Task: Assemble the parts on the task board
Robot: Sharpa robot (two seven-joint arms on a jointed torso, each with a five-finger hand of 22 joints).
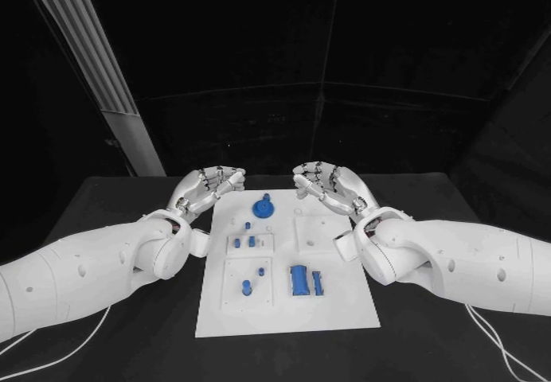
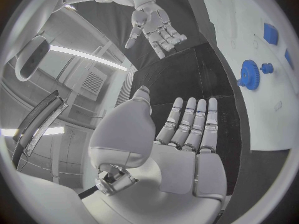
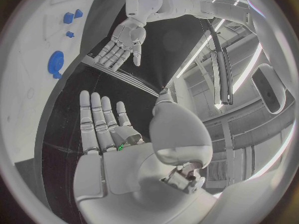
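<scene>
Notice both hands hover empty with fingers spread: your left hand (image 1: 208,189) and right hand (image 1: 326,186) flank the blue gear (image 1: 264,208), which lies between them, slightly nearer the left.

Dim, dark surroundings, bright ceiling strip lights (image 2: 87,57), strong fisheye bending at wrist-view rims.

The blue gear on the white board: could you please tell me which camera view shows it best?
The left wrist view shows the blue gear best: it is large there, with its toothed rim plain. The head view shows it small at the far end of the board, between the two hands. The right wrist view shows it as a plain blue disc.
</scene>
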